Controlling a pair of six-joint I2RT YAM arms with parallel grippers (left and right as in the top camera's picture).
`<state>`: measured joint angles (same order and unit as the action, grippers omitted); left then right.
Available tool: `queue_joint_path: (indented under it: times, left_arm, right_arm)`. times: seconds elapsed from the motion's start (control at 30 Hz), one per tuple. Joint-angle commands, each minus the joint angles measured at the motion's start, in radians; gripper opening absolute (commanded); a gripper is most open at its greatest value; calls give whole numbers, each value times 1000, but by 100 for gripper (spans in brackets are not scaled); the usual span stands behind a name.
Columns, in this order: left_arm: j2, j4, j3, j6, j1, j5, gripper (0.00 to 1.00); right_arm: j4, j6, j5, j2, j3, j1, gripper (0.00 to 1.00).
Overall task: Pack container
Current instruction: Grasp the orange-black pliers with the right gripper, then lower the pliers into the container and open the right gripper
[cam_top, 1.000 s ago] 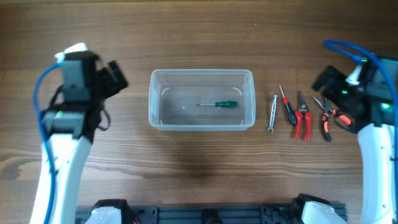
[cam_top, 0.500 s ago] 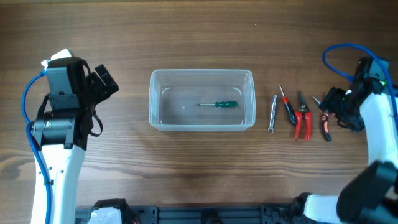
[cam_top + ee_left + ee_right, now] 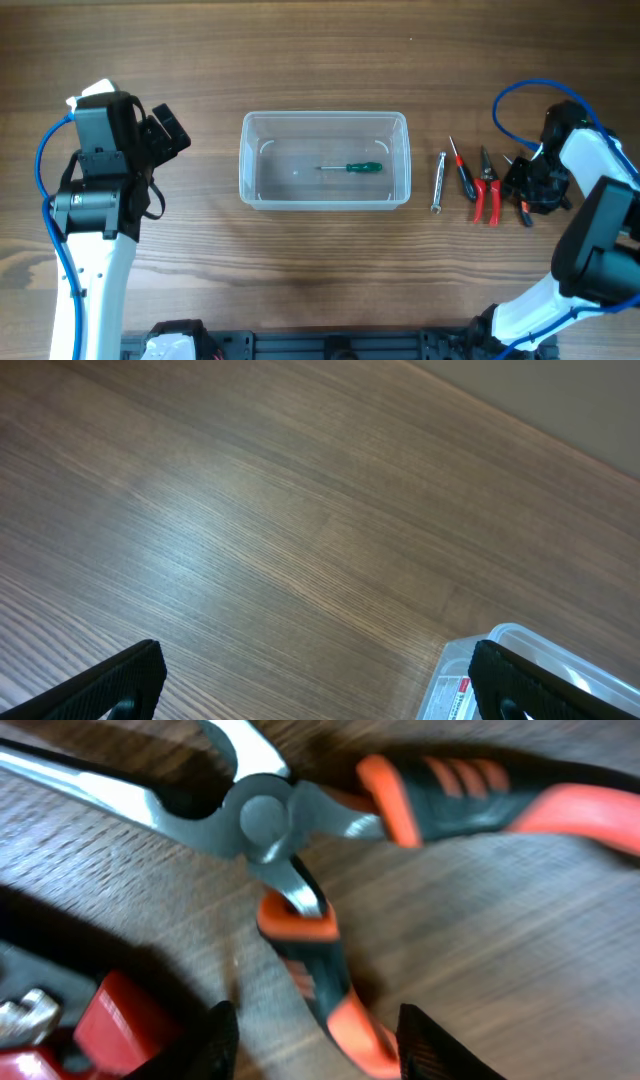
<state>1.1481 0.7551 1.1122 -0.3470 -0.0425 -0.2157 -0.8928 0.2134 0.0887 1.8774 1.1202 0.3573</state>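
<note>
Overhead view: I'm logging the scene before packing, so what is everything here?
container: one, clear, table centre.
green screwdriver: one, inside the container.
silver tool: one, right of the container.
red screwdriver: one, beside the silver tool.
cutters: one, red handles, further right.
pliers: one, black-orange handles, rightmost.
table: one, brown wood.
left gripper: open, over bare table.
right gripper: open, straddling one pliers handle.

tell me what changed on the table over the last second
The right end effector swung in from the right and came down over the black-and-orange pliers, open, one handle between its fingers; nothing gripped yet. The left end effector drew back slightly leftward, open. The container, the green screwdriver inside it and the red cutters stayed put.
</note>
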Motion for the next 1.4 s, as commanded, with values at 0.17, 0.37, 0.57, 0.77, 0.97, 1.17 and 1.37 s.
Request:
queue_joint_path:
  times: [0.17, 0.37, 0.57, 0.77, 0.97, 1.17, 1.37]
  left_arm:
    - [2, -2, 10, -9, -5, 2, 100]
    - [2, -2, 10, -9, -5, 2, 100]
    - [2, -2, 10, -9, -5, 2, 100]
    - [2, -2, 10, -9, -5, 2, 100]
    - [2, -2, 10, -9, -5, 2, 100]
    - [2, -2, 10, -9, -5, 2, 100]
    - [2, -2, 10, -9, -5, 2, 100]
  right_arm:
    - [19, 53, -46, 50, -2, 2, 4]
    - [-31, 56, -91, -72, 65, 2, 4]
    - [-55, 51, -280, -430, 168, -6, 4]
    - [-16, -76, -559, -731, 211, -172, 4]
    - [-5, -428, -574, -749, 208, -549, 4]
    - [58, -760, -557, -464, 207, -821, 4]
    - [264, -842, -475, -142, 207, -928, 4]
